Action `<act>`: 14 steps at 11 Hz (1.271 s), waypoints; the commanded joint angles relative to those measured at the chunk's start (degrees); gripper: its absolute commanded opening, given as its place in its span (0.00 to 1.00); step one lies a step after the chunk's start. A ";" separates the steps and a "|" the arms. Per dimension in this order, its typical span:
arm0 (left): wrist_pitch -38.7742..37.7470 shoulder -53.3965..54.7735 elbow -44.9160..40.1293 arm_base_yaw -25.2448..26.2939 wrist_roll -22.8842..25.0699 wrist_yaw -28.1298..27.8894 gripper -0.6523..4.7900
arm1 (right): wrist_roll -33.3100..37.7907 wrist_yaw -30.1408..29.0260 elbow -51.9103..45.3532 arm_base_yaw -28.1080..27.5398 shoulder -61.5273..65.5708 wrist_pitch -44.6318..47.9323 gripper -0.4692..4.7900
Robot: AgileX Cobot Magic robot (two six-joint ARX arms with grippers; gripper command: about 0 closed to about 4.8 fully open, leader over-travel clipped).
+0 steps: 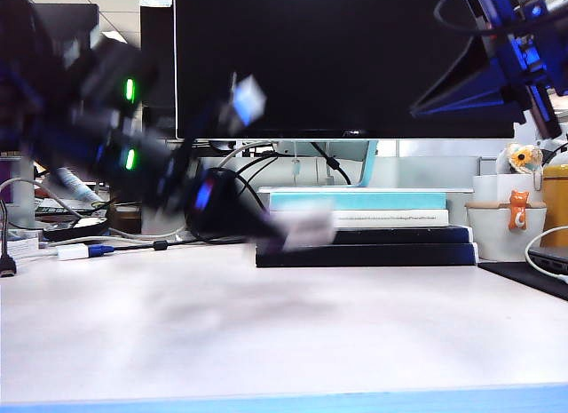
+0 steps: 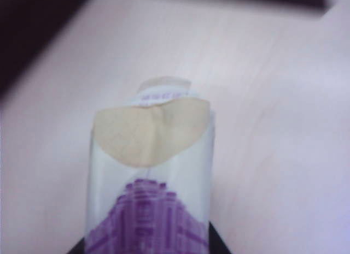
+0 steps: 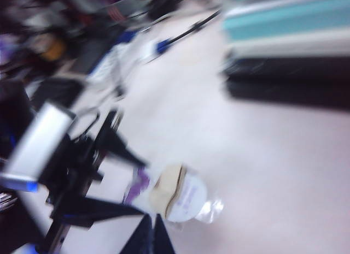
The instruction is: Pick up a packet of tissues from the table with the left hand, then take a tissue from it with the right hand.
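Tissue packet point(image 2: 150, 183), white soft plastic with a purple printed patch, sits between the left gripper's point(image 1: 297, 228) black fingers, whose tips show at either side of its near end in the left wrist view; the fingers pinch it across its width. Its sticky flap is peeled back at the far end, and a cream tissue point(image 2: 150, 131) shows as a rounded fold in the opening. In the exterior view the packet point(image 1: 306, 228) is a blurred pale shape at the tip of the left gripper, lifted clear of the table point(image 1: 266, 342) and in front of the stack of books point(image 1: 373, 226). The left arm point(image 1: 106, 120) is smeared by motion, with two green lights glowing on its joints. From the right wrist view the packet point(image 3: 175, 196) appears below, the cream tissue point(image 3: 167, 191) showing in its opened end, with the left gripper point(image 3: 134, 196) holding it from the side. The right gripper point(image 3: 149, 237) hangs above it, its two fingers pressed together into a narrow point with nothing between them. In the exterior view the right arm point(image 1: 497, 67), black with blue accents, is high at the upper right, well apart from the packet, in front of the dark monitor point(image 1: 355, 58)
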 commanded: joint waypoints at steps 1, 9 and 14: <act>0.55 -7.85 0.48 -2.38 2.29 0.68 0.50 | 8.81 -5.42 0.24 0.09 -0.15 -0.55 0.08; -0.48 -10.19 1.64 -8.83 2.12 1.97 0.50 | 13.00 -21.22 0.24 0.11 4.52 0.55 0.20; -0.02 -10.14 1.64 -9.79 3.43 2.16 0.50 | 12.92 -24.68 0.24 -2.56 4.52 0.07 0.21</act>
